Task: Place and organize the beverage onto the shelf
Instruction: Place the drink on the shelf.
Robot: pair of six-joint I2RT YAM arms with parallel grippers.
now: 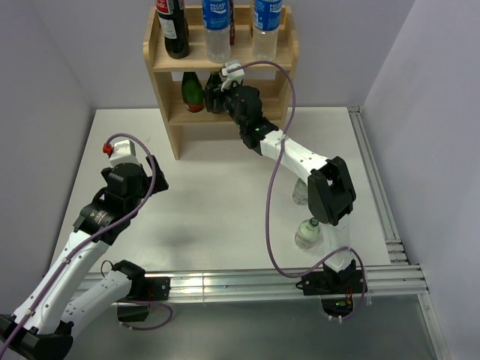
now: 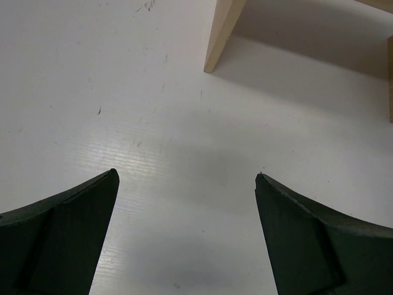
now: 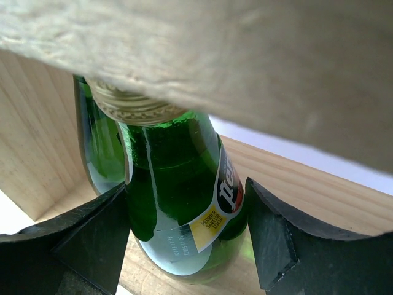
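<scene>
On the shelf's (image 1: 171, 112) middle tier, right fingers (image 3: 80, 239) clasp a green bottle (image 3: 175, 184); left fingers (image 2: 55, 239) spread wide.

the left gripper (image 2: 186, 175) hangs over the white table (image 2: 80, 80), its jaws wide apart. a pale wooden side panel of the shelf (image 2: 223, 31) stands ahead.

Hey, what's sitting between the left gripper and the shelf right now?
Nothing. In the left wrist view, only bare white table runs from the open left gripper to the shelf side panel. The top external view agrees.
</scene>
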